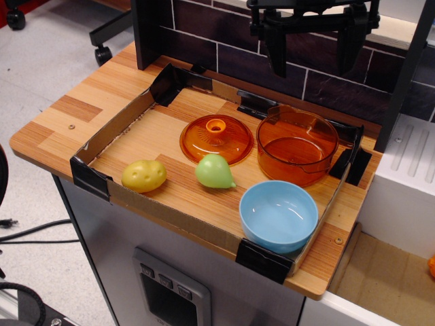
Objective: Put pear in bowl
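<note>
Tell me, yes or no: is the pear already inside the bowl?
No. The pear lies on the wooden surface beside the orange lid, outside the empty bowl.

The gripper [314, 49] hangs at the top of the view, pointing straight down. Its two black fingers [276, 51] stand well apart, so the jaws are spread wide with open air between them. A dark crossbar joins the fingers above the jaws; the wrist and arm above that are cut off by the frame edge. Nothing sits between the jaws, and neither fingertip touches anything.
</note>
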Tool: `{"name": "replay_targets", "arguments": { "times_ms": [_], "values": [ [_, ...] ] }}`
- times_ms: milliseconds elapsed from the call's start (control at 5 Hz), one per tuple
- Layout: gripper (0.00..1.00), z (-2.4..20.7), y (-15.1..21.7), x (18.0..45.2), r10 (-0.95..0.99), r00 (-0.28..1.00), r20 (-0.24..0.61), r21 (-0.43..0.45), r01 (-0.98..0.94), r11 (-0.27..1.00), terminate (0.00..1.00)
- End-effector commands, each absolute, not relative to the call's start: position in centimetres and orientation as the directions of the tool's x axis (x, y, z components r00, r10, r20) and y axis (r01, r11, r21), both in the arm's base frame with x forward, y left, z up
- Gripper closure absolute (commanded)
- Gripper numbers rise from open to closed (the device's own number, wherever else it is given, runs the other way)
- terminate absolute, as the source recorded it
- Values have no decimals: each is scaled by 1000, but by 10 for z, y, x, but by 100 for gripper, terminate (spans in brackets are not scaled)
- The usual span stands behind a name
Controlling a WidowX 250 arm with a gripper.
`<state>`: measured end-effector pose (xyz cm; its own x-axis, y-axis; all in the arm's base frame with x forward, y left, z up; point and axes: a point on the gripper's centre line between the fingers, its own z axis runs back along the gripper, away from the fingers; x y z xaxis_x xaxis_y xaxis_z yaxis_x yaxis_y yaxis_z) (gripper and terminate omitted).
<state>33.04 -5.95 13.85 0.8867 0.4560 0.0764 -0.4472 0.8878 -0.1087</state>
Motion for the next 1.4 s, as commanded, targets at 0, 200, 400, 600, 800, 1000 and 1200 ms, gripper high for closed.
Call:
{"name": "replay_targets", "arguments": {
  "times_ms": [0, 200, 400, 600, 800, 1000, 1200],
  "values": [
    [0, 138, -60, 330, 456, 887, 76, -109, -447, 888, 0],
    [0, 139, -50, 311, 641, 764, 80, -205, -616, 760, 0],
    [0, 137, -39, 294, 733, 676, 80, -258, -696, 670, 0],
    [0, 133, -26, 283, 878, 475, 54, -326, -823, 465, 0],
    [0, 121, -19, 279, 926, 370, 83, -292, -879, 377, 0],
    [0, 107, -6, 275, 960, 267, 86, -281, -918, 280, 0],
    [0, 90, -2, 272, 965, 249, 84, -232, -937, 262, 0]
  ]
}}
